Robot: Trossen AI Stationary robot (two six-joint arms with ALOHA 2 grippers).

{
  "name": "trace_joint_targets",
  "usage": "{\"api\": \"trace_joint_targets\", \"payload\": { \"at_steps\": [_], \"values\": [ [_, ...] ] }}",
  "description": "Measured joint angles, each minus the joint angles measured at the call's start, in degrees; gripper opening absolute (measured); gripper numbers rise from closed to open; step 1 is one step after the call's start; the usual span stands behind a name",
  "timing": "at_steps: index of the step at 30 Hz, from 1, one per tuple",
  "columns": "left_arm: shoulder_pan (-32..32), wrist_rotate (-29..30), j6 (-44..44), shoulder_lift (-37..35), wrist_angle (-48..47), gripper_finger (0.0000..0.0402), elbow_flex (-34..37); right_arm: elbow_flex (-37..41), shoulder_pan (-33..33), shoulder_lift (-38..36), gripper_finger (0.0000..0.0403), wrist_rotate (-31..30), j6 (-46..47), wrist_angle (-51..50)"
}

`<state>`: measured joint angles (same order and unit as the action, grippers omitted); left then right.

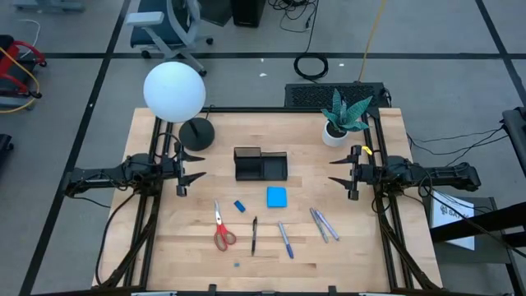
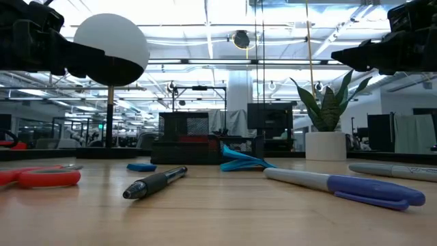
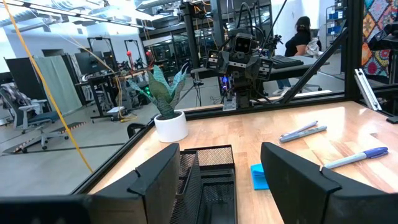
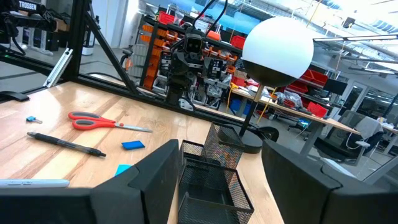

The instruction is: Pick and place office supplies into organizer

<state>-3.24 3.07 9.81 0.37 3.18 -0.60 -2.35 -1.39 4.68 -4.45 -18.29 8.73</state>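
Scissors with red handles lie flat on the table, nearer the front edge than the left gripper and a little toward the middle from it. That gripper hovers at the left side of the table with its two fingers spread wide and nothing between them, pointing across at the organizer. A small blue eraser sits between the scissors and the organizer, and a much tinier blue bit lies near the front edge. A black pen lies just beside the scissors. The organizer, a black mesh tray, stands about midway between the two grippers, in line with both. Behind the left gripper a lamp with a round white shade rises from its black base. A bright blue note pad rests just in front of the organizer, and a blue pen lies closer to the front edge. Two greyish pens lie side by side, in front of the right gripper and toward the middle. The right gripper hovers at the right side with its fingers also spread wide and empty, facing the organizer. A potted plant stands behind it.
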Motion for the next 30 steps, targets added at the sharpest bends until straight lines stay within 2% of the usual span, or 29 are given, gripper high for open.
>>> {"api": "trace_joint_targets", "payload": {
  "at_steps": [26,30],
  "values": [
    [0.0,0.0,0.0,0.0,0.79,0.0235,0.0,0.0,0.0,0.0,0.0224,0.0,-0.17,1.81],
    [0.0,0.03,0.0,0.01,1.16,0.0234,0.0,0.0,0.01,0.01,0.0224,0.15,2.43,2.45]
  ]
}}
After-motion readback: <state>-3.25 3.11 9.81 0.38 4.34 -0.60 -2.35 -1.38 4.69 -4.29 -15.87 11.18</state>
